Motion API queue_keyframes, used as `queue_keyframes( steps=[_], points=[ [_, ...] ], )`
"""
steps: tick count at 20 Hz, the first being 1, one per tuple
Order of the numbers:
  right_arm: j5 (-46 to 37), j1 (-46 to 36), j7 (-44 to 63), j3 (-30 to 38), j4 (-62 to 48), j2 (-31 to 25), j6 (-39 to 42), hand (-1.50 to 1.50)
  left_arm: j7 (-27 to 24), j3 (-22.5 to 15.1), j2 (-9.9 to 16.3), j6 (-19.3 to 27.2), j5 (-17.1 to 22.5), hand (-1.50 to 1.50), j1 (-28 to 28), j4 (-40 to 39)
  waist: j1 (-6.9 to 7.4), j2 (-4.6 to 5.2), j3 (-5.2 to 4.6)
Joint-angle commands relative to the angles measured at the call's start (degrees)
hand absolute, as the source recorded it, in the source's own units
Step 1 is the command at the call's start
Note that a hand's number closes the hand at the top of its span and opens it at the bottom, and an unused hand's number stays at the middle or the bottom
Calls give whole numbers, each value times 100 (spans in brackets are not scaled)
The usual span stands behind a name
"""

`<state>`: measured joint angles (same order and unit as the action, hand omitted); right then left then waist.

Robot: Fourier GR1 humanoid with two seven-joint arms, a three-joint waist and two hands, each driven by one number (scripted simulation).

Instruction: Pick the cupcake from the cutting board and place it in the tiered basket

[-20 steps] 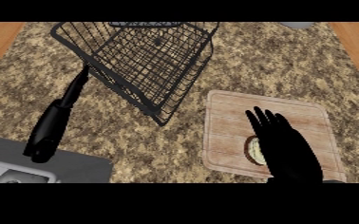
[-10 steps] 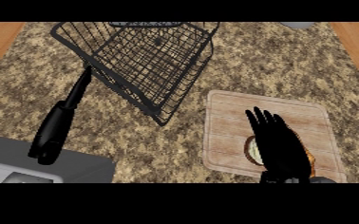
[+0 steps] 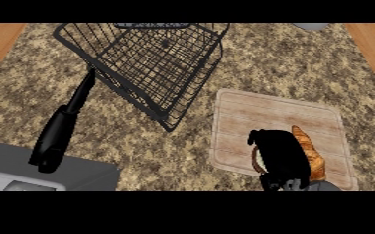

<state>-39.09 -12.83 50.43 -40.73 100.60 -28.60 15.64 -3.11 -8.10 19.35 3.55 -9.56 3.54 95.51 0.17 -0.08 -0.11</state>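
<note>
We're at the grasp. The right hand [image 3: 282, 156] is down on the cutting board [image 3: 242, 116], near its front edge, fingers curled over and around the cupcake [image 3: 258, 159], thumb tucked in at the far-left side. It looks closed on it, though the hand covers so much that I can't say how well the fingers wrap the base.

Only a thin crescent of the cupcake peeks out at the hand's left edge: a dark rim with a pale, creamy face inside. Small, round, soft-topped by the look of it, so I'd judge it easy to squash or tip.

A tan, pointed pastry-like thing [image 3: 309, 151] lies on the board right against the hand's right side. I can't tell whether it touches the cupcake.

The left hand is in view at the left.

Next move, as I read it: lift straight up off the board, then carry far and left to the tiered basket [image 3: 157, 62], the black wire one lying well apart across the speckled counter [image 3: 293, 59]. Its rim needs clearing before lowering in.
</note>
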Motion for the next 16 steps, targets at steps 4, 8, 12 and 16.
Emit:
queue_keyframes(
  steps=[4, 8, 12, 16],
  points=[
    [-1105, 285, -507, -321, -68, 338, -487, 150, 41, 30, -273, 11, -255, 0, 189, -68, -29, 5, 12],
    [-1228, 22, -819, 65, 95, 310, -322, 150, -513, 425, -29, -287, -50, 0, -154, -290, -6, 7, 10],
    [-1129, 795, 694, 917, 659, 96, -453, 150, -349, 385, -141, -103, -113, 0, -144, -268, -204, -13, 3],
    [-1410, 1270, 1127, 1578, 570, -10, -1030, 150, 28, 265, -178, -154, -166, 0, -84, 56, -165, -16, 11]
  ],
)
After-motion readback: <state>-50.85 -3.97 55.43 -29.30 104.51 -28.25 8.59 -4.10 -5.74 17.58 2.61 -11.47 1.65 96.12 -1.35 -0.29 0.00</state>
